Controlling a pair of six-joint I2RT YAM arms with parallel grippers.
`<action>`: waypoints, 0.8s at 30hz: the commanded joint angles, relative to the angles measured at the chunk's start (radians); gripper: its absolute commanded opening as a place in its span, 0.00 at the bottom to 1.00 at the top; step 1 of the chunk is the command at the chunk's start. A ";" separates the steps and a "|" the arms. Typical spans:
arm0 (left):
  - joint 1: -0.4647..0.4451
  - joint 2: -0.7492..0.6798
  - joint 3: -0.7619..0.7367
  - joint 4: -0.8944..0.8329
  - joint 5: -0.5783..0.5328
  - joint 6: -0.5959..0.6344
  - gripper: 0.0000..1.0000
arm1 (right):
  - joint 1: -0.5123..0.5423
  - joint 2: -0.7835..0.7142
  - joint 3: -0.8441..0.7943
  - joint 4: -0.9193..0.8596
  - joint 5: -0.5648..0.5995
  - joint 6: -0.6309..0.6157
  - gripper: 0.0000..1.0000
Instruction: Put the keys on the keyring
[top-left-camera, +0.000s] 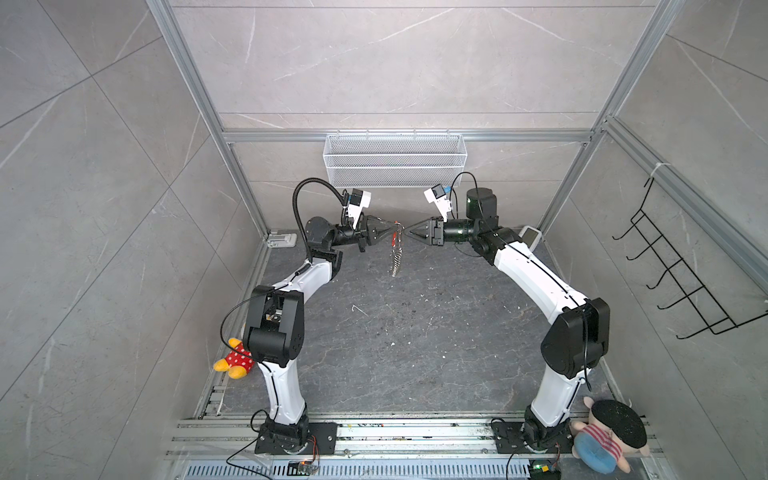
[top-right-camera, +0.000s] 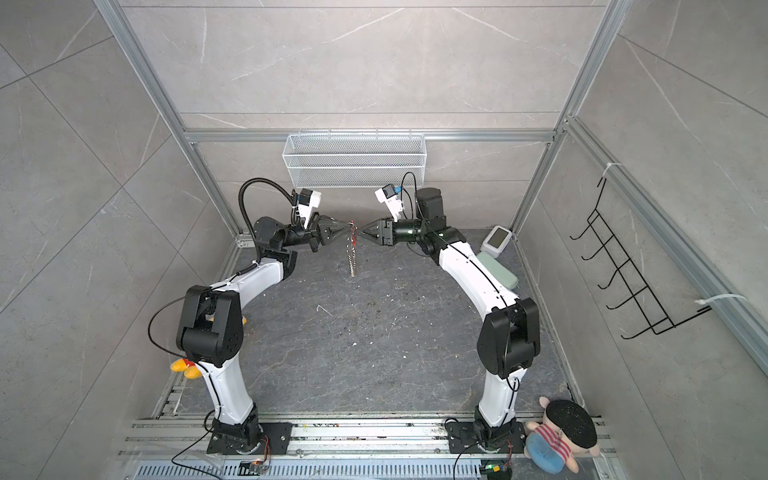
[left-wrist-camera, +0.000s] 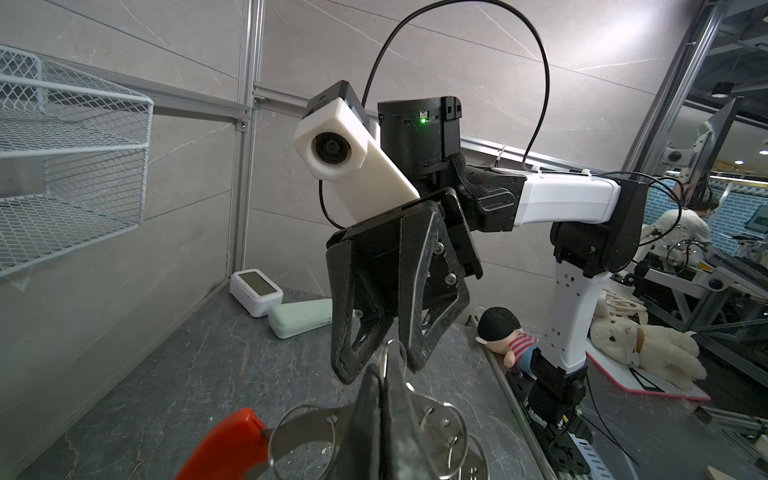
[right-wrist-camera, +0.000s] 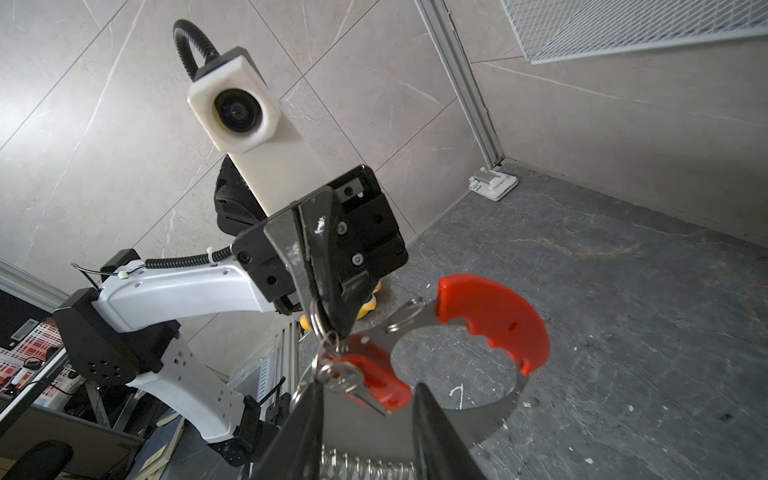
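Stone tabletop (top-left-camera: 415, 332); left jaws clamp keyring (top-left-camera: 396, 253); right jaws narrowly apart; keys (right-wrist-camera: 376, 380) clear only right-wrist view.

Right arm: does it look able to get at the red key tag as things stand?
Probably yes. The right end effector is open, with the red key tag between its fingers and nothing in the way. The left end effector, shut on the keyring, sits close by, so room is tight.

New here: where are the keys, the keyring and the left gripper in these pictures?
keys (right-wrist-camera: 388, 384): right wrist view, on the small red tag.
keyring (right-wrist-camera: 494, 318): right wrist view, on its curved red strip.
left gripper (right-wrist-camera: 328, 322): right wrist view, between its closed fingertips.
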 joint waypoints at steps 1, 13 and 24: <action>-0.002 0.002 0.034 0.059 -0.013 -0.005 0.00 | 0.007 -0.029 0.030 -0.013 0.015 -0.018 0.38; -0.002 0.006 0.034 0.041 -0.011 0.007 0.00 | 0.017 -0.056 0.028 -0.010 0.030 -0.022 0.37; -0.003 0.003 0.032 0.034 -0.009 0.014 0.00 | 0.034 -0.033 0.057 -0.025 0.037 -0.022 0.30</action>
